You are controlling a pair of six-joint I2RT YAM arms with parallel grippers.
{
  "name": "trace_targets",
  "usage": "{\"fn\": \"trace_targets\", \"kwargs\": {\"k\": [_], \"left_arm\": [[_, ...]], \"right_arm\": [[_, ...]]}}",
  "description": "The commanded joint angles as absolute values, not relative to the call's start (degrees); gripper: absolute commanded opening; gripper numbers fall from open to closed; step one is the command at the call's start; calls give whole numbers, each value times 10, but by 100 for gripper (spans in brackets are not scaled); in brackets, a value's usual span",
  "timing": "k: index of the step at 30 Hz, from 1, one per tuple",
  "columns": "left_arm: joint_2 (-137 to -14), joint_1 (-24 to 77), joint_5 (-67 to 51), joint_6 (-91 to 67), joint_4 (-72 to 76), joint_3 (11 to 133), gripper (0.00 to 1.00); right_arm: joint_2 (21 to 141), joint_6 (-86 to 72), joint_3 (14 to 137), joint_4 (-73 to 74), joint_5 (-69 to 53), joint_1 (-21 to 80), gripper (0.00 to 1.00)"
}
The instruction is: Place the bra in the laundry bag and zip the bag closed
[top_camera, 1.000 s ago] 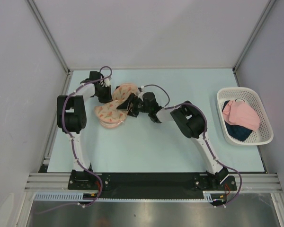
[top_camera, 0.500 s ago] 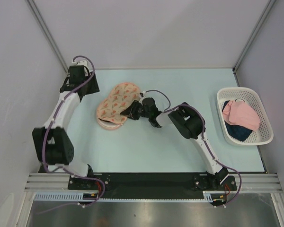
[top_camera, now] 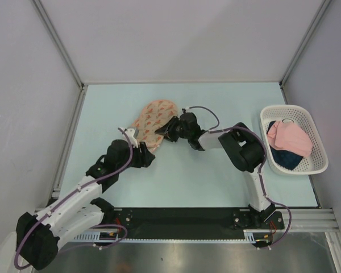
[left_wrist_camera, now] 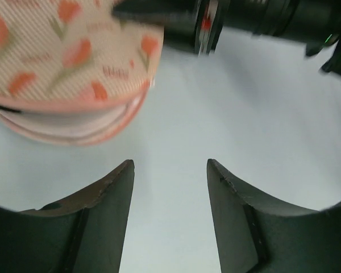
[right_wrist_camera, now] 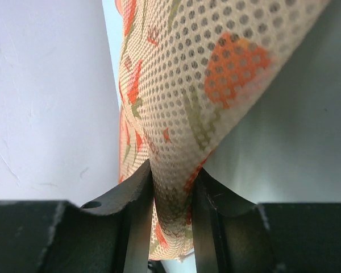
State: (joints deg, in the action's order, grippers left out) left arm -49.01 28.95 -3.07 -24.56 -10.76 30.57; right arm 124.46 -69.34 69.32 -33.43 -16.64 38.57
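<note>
The laundry bag [top_camera: 155,119], a peach pouch with an orange leaf print, lies on the table's far middle. My right gripper [top_camera: 171,129] is shut on its right edge; in the right wrist view the mesh fabric [right_wrist_camera: 187,85] is pinched between the jaws of this gripper [right_wrist_camera: 173,182]. My left gripper [top_camera: 148,154] stands open just off the bag's near end. In the left wrist view this gripper [left_wrist_camera: 170,165] has only bare table between its fingers, with the bag [left_wrist_camera: 62,68] ahead and to the left. The bra is hidden from every view.
A white lattice basket [top_camera: 317,162] stands at the right edge of the table, holding a pink cloth [top_camera: 290,136] and a dark blue cloth [top_camera: 285,158]. Grey walls close off the back and both sides. The right arm's wrist [left_wrist_camera: 244,17] crosses the top of the left wrist view.
The left gripper let go of the bag, swung out to the far left corner, then came back raised beside the bag's near end. The right gripper closed on the bag's edge and shifted it right.
</note>
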Motion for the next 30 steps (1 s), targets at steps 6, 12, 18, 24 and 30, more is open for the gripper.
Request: {"fn": "trace_targets", "kwargs": {"k": [6, 12, 18, 24, 30], "left_arm": [[-576, 382, 48, -333, 92, 257, 58], [-689, 405, 77, -294, 115, 295, 41], [-731, 408, 125, -314, 131, 320, 40], [-764, 416, 176, -330, 144, 332, 48], [-777, 417, 229, -349, 163, 338, 47]], "right_arm": [[1183, -778, 719, -189, -119, 382, 33], [1181, -794, 729, -179, -121, 388, 33], [1164, -838, 715, -177, -104, 395, 33], [1158, -889, 709, -185, -83, 412, 33], [1157, -917, 706, -185, -68, 421, 31]]}}
